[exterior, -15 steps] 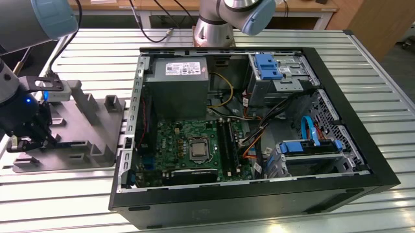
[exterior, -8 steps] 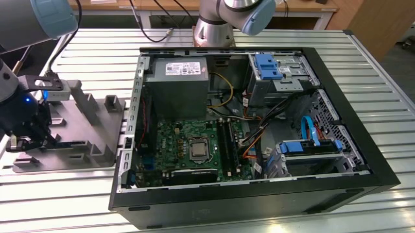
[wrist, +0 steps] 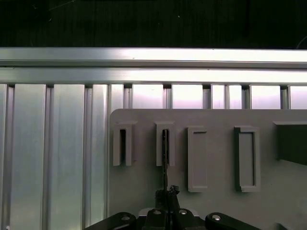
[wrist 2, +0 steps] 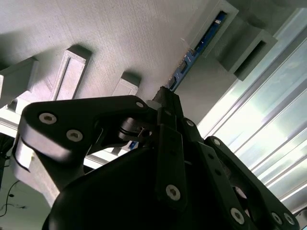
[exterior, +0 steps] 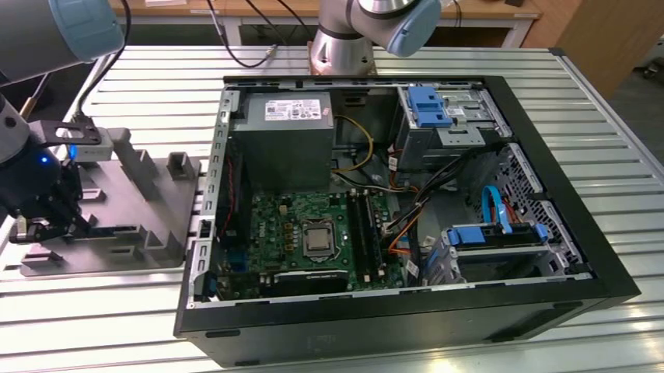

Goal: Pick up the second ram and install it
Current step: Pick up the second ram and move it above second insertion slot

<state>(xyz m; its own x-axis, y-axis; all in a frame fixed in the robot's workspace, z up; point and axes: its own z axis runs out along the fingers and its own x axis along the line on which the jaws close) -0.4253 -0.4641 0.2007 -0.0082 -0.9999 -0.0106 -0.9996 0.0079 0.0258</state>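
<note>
Gripper [exterior: 47, 225] at the exterior view's left, low over the grey holder [exterior: 135, 233] on the ribbed worktop [exterior: 155, 78]. Fingers [wrist: 159, 195] drawn narrow, by the look pinching the upper edge of the ram [wrist: 164, 153]. Ram upright on its edge in one slot of the holder, probably kept so for an easy grasp from above. Further right, open computer case [exterior: 581, 256], laid on its side, likely to turn the motherboard [exterior: 301, 225] and its memory slots [exterior: 361, 225] upward.

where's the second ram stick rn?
The RAM stick stands in a slot of the gray holder, on the exterior view's left beside the PC case, with the gripper closed on it.
</note>
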